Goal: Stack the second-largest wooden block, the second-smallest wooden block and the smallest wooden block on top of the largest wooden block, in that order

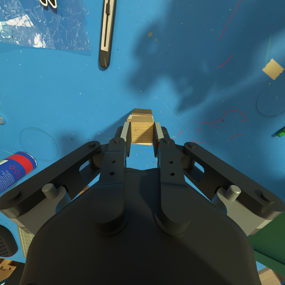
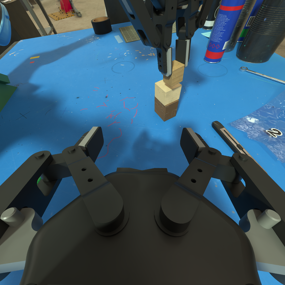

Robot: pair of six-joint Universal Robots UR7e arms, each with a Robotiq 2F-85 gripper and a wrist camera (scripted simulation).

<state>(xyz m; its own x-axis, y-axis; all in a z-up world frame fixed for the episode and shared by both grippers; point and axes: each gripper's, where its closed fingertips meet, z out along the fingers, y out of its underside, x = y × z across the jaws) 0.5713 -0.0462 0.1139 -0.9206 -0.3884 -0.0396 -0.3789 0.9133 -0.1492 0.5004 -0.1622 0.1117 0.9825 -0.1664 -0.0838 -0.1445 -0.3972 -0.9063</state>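
Note:
A dark brown wooden block (image 2: pixel 165 110) stands on the blue table, with a pale cream block (image 2: pixel 167 93) stacked on it. My left gripper (image 1: pixel 141 131) is shut on a tan wooden block (image 1: pixel 141 131) and holds it on top of the cream block, slightly tilted and offset; this shows in the right wrist view too (image 2: pixel 175 74). In the left wrist view the cream block (image 1: pixel 129 118) and the brown block (image 1: pixel 142 112) peek out beyond the held one. My right gripper (image 2: pixel 141 135) is open and empty, low over the table in front of the stack. A fourth block is not visible.
A utility knife (image 2: pixel 231 141) and a clear plastic bag (image 2: pixel 265 132) lie right of the stack. Spray cans (image 2: pixel 219 30), a dark cylinder (image 2: pixel 262 30) and a wrench (image 2: pixel 262 75) stand behind it. A tape roll (image 2: pixel 101 24) and small cutting mat (image 2: pixel 129 33) sit at the far edge.

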